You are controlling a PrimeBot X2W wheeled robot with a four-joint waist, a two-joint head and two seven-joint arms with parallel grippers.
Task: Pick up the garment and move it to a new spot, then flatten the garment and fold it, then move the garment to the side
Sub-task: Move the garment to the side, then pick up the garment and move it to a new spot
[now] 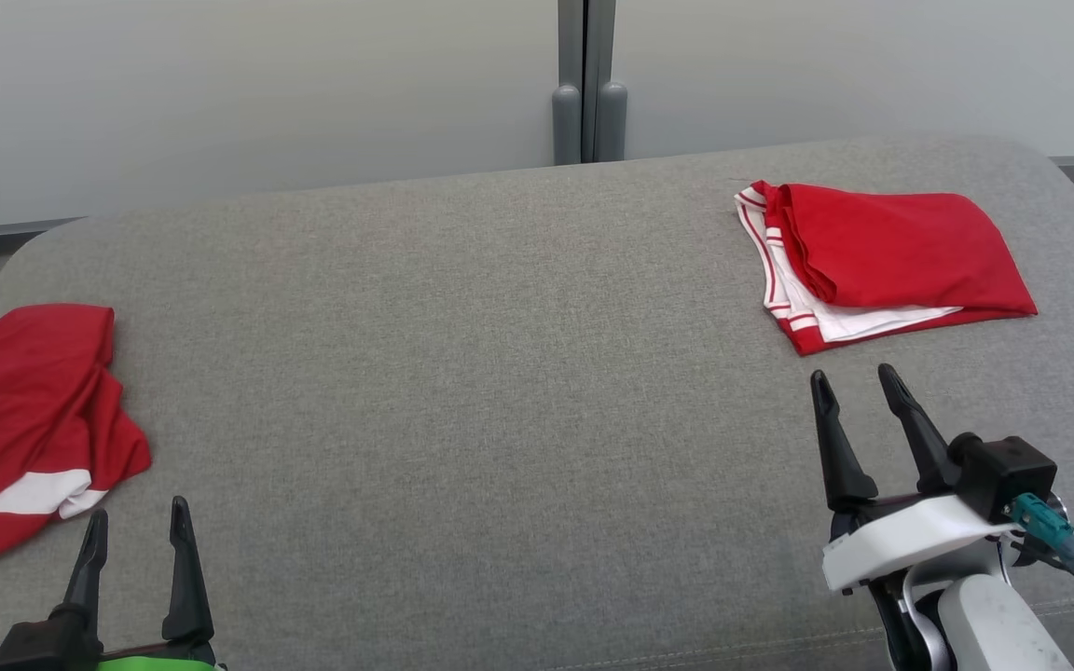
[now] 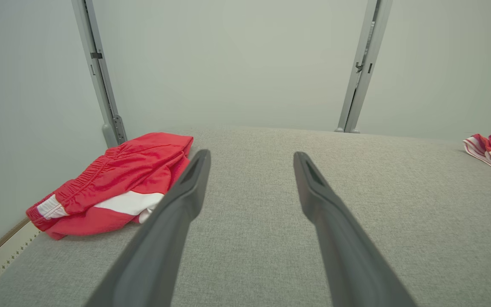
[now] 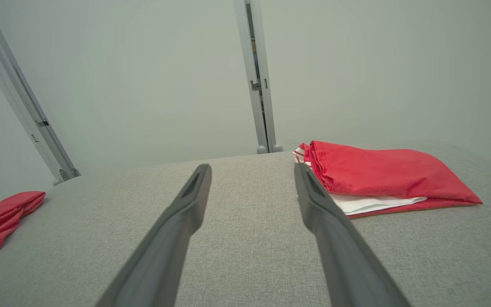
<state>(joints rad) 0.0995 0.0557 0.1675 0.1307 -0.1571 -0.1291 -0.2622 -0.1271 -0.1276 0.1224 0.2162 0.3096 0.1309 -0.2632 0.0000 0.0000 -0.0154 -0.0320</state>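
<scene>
**Both Grippers Hanging Open and Empty**

The left gripper [image 1: 139, 508] is hovering wide open, holding nothing, just beside the crumpled red garment with a white band [image 1: 24, 419] at the left edge of the grey woven fabric surface [image 1: 500, 373]. The right gripper [image 1: 852, 373] is gaping empty near the folded red-and-white garment [image 1: 882, 261] at far right.
</scene>
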